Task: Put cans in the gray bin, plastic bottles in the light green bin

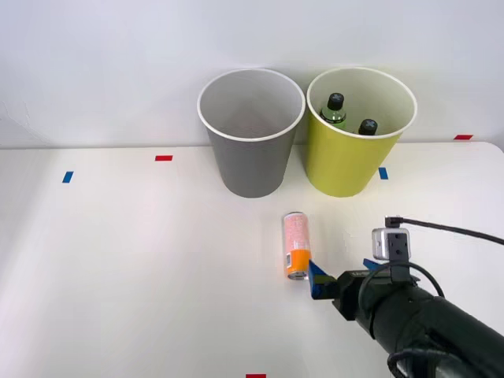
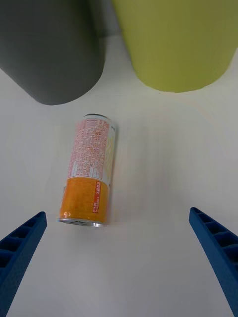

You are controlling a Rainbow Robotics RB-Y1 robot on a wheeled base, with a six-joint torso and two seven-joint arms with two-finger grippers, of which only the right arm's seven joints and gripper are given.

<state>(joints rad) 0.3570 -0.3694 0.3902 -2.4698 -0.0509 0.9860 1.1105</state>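
White tabletop [image 1: 118, 260] with two round bins at the far side, standing side by side. Gray bin [image 1: 250, 134] on the left, empty inside as far as can be seen. Green bin [image 1: 358, 134] on the right, holding two bottles [image 1: 335, 110] with black caps, upright or nearly so, one with a green neck. Pink can [image 1: 296, 245] lying on its side in front of the bins, nearer than both and roughly between them, orange band at its near end, silver top pointing toward the gray bin. Right gripper [image 1: 319, 280] low over the tabletop just beside the can's near end, to the right of it, on a black arm entering from the near right. Jaws spread wide, holding nothing; blue ribbed fingers [image 2: 22, 247] apart on either side, with the can [image 2: 89, 171] lying ahead, closer to one finger. Small blue and red tape marks [image 1: 164, 158] scattered across the tabletop.
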